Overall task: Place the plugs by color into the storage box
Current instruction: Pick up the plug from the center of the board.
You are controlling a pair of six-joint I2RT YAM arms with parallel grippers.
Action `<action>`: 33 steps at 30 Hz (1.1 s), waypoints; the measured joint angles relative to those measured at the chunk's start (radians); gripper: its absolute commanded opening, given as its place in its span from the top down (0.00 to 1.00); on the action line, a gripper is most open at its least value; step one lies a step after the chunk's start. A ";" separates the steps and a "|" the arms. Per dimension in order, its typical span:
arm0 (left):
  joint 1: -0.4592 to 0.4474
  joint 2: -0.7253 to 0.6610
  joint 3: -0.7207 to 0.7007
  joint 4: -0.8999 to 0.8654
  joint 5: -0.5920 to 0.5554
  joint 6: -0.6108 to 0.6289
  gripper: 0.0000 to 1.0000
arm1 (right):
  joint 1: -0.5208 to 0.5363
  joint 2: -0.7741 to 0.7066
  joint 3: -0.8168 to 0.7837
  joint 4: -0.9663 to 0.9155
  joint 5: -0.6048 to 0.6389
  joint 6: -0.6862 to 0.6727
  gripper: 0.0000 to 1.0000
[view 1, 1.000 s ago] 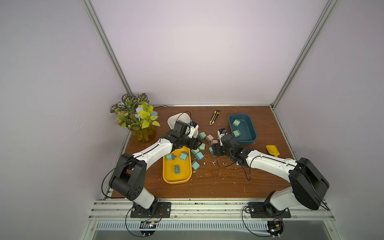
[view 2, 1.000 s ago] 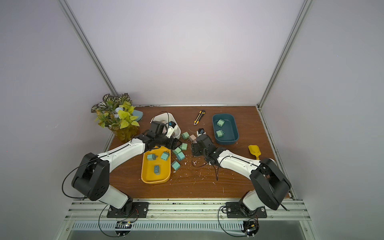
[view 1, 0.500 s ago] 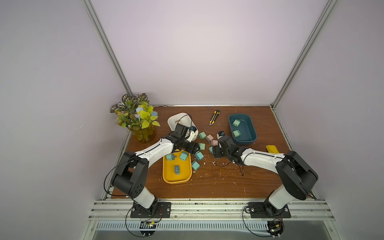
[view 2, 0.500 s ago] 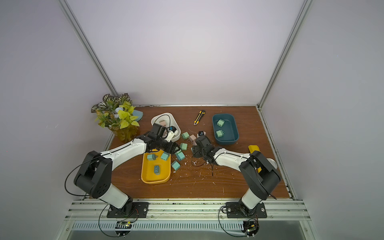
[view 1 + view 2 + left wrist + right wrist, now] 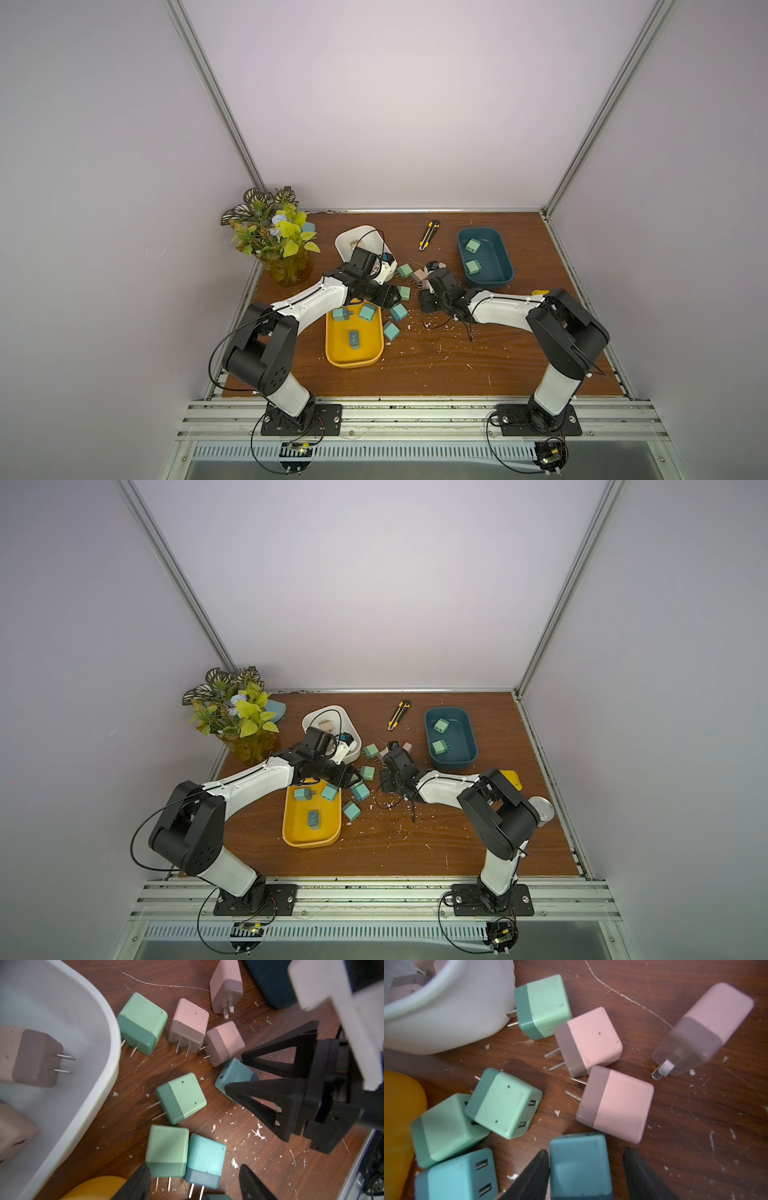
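Note:
Loose plugs in pink-beige [image 5: 191, 1022], mint green [image 5: 180, 1097] and teal-blue lie on the wooden table between the storage box tubs. The white tub [image 5: 357, 232] holds pink-beige ones, the yellow tub [image 5: 353, 357] three teal-blue ones, the dark teal tub [image 5: 498, 266] two mint green ones. My left gripper [image 5: 193, 1169] is open low over a mint green plug [image 5: 167, 1149] and a teal-blue plug [image 5: 205, 1157]. My right gripper [image 5: 585, 1153] straddles another teal-blue plug [image 5: 579, 1159]. One finger [image 5: 537, 1167] touches it and a gap shows at the other.
A yellow-black utility knife [image 5: 429, 235] lies at the back between the white and dark teal tubs. A potted plant [image 5: 278, 237] stands at the back left. A yellow object [image 5: 540, 293] and a metal can [image 5: 542, 808] sit behind my right arm. White chips litter the table.
My right gripper's jaws have narrowed around the teal-blue plug and that arm's elbow has drawn inward. My left gripper has moved slightly toward the loose plugs by the yellow tub.

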State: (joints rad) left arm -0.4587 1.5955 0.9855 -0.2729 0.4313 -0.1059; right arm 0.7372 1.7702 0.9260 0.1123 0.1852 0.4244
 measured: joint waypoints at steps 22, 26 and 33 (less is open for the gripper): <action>0.000 -0.026 -0.007 0.071 0.002 -0.022 0.31 | 0.000 -0.016 -0.004 -0.004 -0.024 -0.001 0.58; 0.000 -0.031 -0.007 0.075 0.002 -0.023 0.30 | 0.000 -0.066 -0.008 -0.011 -0.038 0.000 0.58; 0.000 -0.031 -0.007 0.075 0.002 -0.025 0.30 | 0.000 -0.127 -0.009 -0.010 -0.054 0.004 0.59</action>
State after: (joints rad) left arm -0.4587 1.5642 0.9783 -0.1982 0.4332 -0.1310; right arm 0.7372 1.6428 0.9173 0.1028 0.1314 0.4286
